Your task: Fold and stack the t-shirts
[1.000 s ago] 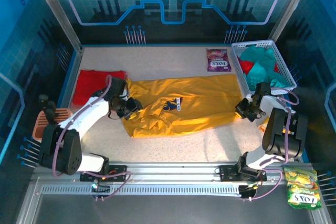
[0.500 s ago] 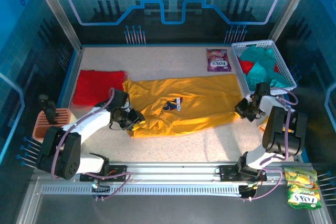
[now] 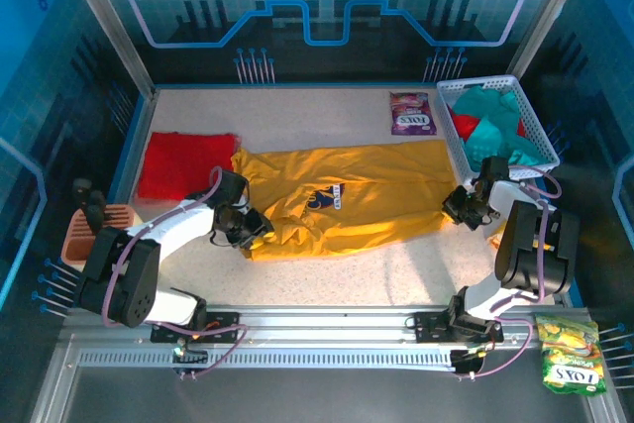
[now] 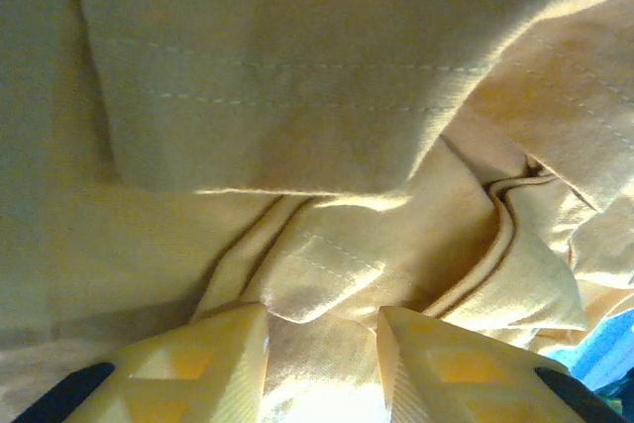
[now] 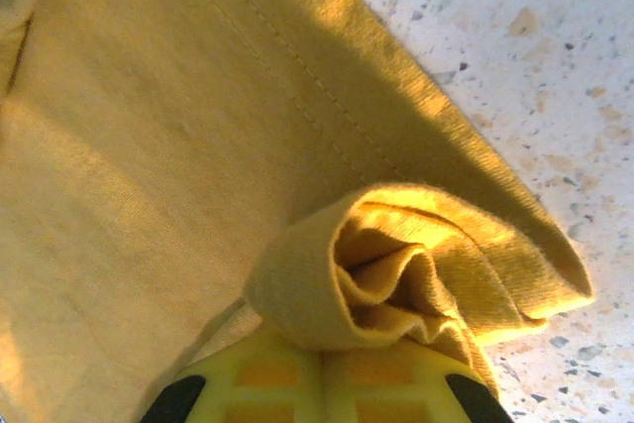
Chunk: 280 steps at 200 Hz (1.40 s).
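Observation:
A large mustard-yellow t-shirt (image 3: 347, 200) lies spread across the middle of the table, logo up. My left gripper (image 3: 255, 232) is low over its crumpled left end. In the left wrist view its fingers (image 4: 208, 364) stand apart, with a stitched fold of the yellow cloth (image 4: 327, 274) lying between them (image 4: 322, 364). My right gripper (image 3: 458, 207) is at the shirt's right end. In the right wrist view it is shut (image 5: 322, 359) on a rolled bunch of the yellow hem (image 5: 396, 264). A folded red t-shirt (image 3: 183, 163) lies at the back left. Teal t-shirts (image 3: 495, 111) fill a basket.
The white mesh basket (image 3: 495, 83) stands at the back right and also holds some red cloth (image 3: 466, 128). A purple snack packet (image 3: 412, 114) lies left of it. A FOX'S packet (image 3: 570, 349) lies at the near right corner. An orange holder (image 3: 84, 235) sits at the left edge.
My left gripper has slid toward me and a little to the right along the shirt's left end, its fingers narrowing slightly. The right gripper has kept its hold and place.

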{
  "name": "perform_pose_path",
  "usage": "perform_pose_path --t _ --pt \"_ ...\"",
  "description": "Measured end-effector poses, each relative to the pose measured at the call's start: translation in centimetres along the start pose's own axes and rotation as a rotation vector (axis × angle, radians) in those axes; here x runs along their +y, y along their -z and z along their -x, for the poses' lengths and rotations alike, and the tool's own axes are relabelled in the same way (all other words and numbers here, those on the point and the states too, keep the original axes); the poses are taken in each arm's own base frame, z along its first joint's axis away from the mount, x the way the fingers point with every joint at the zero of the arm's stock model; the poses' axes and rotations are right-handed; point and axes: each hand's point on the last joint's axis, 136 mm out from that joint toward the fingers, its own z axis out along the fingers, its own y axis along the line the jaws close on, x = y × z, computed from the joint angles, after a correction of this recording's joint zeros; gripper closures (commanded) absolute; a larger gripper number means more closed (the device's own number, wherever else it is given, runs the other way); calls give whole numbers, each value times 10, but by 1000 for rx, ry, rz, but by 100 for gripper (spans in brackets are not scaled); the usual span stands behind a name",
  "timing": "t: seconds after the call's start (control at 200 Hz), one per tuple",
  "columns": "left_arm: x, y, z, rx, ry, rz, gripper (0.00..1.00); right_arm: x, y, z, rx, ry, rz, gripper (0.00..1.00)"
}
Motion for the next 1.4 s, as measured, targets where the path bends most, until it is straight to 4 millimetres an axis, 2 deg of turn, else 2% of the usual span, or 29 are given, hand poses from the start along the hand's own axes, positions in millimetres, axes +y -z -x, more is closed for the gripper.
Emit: perform_pose_path --t 0.26,0.455,0.751,0.881,1.401 --pt "10 -8 -1 17 12 47 62 -1 -1 -2 3 0 -1 100" --pt "7 -10 0 19 8 47 64 -1 -1 -2 3 0 -1 100" --pt "-1 -8 11 -5 -19 54 74 -1 -1 -2 3 5 -1 100" --pt "-8 -6 15 -16 -32 44 77 -1 -1 -2 3 10 -1 94" --pt "-1 -5 11 4 -39 81 72 -1 -1 -2 6 25 -2 93"
